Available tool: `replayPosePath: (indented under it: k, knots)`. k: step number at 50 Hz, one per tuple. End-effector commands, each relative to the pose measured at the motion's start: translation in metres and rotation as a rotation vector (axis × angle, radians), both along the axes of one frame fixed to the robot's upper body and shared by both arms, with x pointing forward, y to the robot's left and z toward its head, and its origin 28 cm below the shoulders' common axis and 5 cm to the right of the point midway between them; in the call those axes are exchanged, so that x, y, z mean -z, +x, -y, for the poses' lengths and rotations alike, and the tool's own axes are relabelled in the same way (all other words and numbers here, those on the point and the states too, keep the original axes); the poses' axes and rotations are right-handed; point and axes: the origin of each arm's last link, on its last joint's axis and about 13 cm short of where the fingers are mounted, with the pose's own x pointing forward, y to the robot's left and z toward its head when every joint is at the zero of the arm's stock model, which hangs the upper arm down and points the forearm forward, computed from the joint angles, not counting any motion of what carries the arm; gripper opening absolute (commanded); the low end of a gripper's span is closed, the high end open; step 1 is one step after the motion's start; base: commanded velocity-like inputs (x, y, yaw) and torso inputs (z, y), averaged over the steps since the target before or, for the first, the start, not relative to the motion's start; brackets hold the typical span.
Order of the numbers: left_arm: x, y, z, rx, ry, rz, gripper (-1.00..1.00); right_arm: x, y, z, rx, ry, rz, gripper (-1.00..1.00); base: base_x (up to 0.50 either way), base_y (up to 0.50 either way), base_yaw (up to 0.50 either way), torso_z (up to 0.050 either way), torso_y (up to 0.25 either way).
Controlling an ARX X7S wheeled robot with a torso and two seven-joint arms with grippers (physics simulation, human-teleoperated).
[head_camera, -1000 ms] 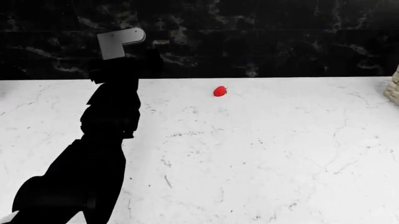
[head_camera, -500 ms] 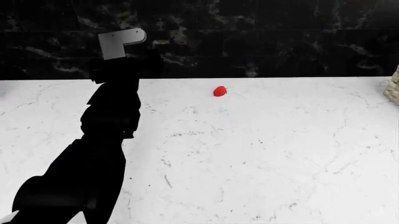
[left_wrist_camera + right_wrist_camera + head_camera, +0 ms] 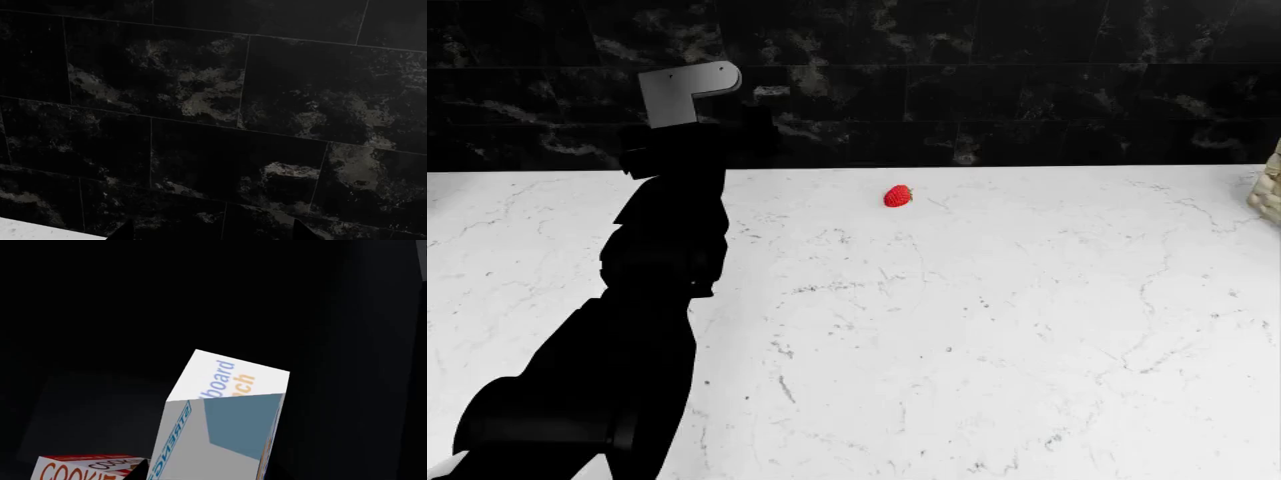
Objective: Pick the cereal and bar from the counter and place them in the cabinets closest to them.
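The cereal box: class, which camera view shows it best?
The right wrist view: the cereal box fills its lower middle, white top and blue face showing, beside a red cookie box. The head and left wrist views show none of it.

Left arm (image 3: 647, 300) reaches forward and up; its claw (image 3: 687, 92) is indistinct; right arm unseen.

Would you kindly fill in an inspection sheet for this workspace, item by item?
Surface: white marble counter, mostly bare.
Job's things: cereal close before the right wrist camera in a dark space; bar not seen.
Clutter: small red berry near the counter's back; red cookie box beside the cereal; pale object at the counter's right edge.
Grippers: left gripper facing the wall, state unclear; right gripper's state unclear.
Cables: nothing seen.
Surroundings: black marble tile wall.
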Motion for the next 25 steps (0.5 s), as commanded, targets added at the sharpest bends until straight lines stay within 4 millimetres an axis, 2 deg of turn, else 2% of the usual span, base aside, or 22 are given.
replayPosePath:
  k: [1,12,17,21,25]
  knots:
    - [0.000,0.000,0.000,0.001,0.003,-0.001,1.00,0.039,0.050,0.013,0.061,0.103,-0.330,1.00,0.00,0.00,0.00,0.000,0.000]
    - [0.000,0.000,0.001,0.009,0.010,-0.020,1.00,-0.007,0.017,0.007,0.174,0.004,-0.156,1.00,0.00,0.00,0.00,0.000,0.000]
    - [0.001,0.000,0.000,0.009,0.010,-0.022,1.00,-0.015,0.003,0.004,0.206,-0.009,-0.023,1.00,0.00,0.00,0.00,0.000,0.000]
    - [0.001,0.000,0.000,0.008,0.011,-0.022,1.00,-0.025,-0.017,0.002,0.206,0.021,0.114,1.00,0.00,0.00,0.00,0.000,0.000]
    - [0.001,0.000,0.000,0.008,0.011,-0.022,1.00,-0.030,-0.030,-0.001,0.185,0.025,0.167,1.00,0.00,0.00,0.00,0.000,0.000]
